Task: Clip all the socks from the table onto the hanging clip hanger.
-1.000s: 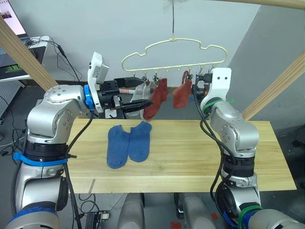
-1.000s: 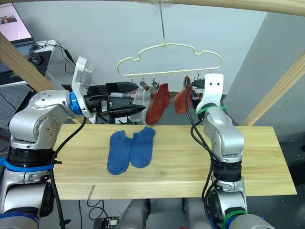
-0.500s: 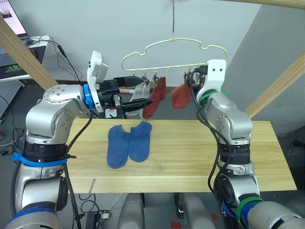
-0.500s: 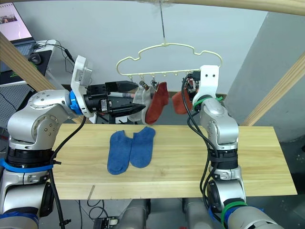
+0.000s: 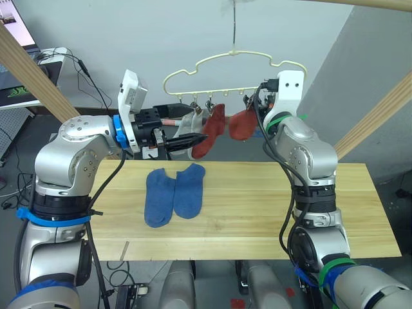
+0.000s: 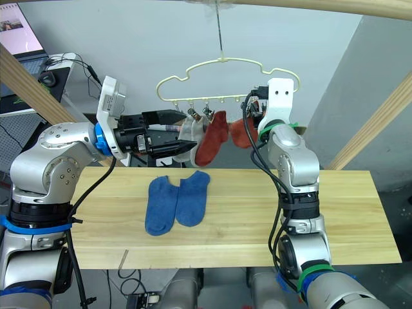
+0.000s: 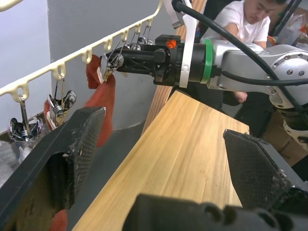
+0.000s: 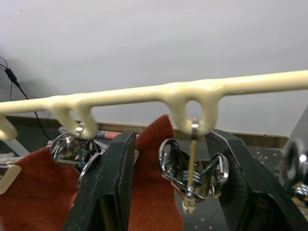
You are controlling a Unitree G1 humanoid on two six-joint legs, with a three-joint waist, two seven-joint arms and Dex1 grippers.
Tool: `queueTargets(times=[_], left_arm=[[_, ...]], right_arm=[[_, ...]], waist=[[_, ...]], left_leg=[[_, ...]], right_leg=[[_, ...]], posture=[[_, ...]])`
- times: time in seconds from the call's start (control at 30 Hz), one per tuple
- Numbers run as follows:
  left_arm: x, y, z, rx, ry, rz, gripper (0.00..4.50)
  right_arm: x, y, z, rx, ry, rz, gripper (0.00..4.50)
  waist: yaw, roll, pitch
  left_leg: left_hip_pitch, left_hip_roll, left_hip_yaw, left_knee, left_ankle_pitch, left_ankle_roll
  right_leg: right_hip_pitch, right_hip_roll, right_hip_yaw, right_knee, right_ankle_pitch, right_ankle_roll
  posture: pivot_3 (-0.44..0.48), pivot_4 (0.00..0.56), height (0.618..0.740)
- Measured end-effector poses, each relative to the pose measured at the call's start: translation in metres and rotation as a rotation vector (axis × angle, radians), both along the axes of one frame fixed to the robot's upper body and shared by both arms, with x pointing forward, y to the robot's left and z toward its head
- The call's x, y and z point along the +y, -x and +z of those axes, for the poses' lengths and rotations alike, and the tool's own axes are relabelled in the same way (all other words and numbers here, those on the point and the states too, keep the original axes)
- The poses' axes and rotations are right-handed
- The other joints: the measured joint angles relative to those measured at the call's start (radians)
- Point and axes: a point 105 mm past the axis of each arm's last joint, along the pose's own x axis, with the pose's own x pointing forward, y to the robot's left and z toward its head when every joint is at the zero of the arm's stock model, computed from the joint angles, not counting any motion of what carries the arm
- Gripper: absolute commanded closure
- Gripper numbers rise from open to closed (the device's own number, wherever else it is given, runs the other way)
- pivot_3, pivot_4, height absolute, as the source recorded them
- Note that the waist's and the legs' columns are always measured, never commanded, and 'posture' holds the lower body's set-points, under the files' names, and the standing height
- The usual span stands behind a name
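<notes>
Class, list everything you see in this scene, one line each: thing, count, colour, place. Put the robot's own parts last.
Blue socks: two, blue, flat side by side on the table.
Red socks: two, rust-red, hanging from the hanger.
Grey socks: light grey, hanging at the hanger's left end; count unclear.
Hanger: one, cream, hanging above the table's far edge.
Table: one, light wood.
Person: one, white shirt, beyond the table's right end.
Left gripper: black, open, by the grey socks.
Right gripper: black, open around a metal clip.

Two socks (image 5: 174, 193) lie side by side on the tabletop (image 5: 257, 219), left of centre; above and behind, four socks (image 5: 219, 125) hang from the clip hanger (image 5: 232, 71).
</notes>
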Motion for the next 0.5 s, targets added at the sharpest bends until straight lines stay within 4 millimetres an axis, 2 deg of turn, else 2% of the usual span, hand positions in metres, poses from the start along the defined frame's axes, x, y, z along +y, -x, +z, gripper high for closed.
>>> queueTargets(times=[0.5], left_arm=[[-0.0003,0.0007,-0.0007,-0.01,0.0,0.021,0.0]], right_arm=[[0.0063,-0.0043,0.0072,-0.014,-0.001,0.025,2.17]], waist=[[0.001,0.0,0.0]], left_leg=[[0.0,0.0,0.0,-0.001,0.0,0.0]], right_leg=[[0.0,0.0,0.0,-0.001,0.0,0.0]], posture=[[0.16,0.301,0.74]])
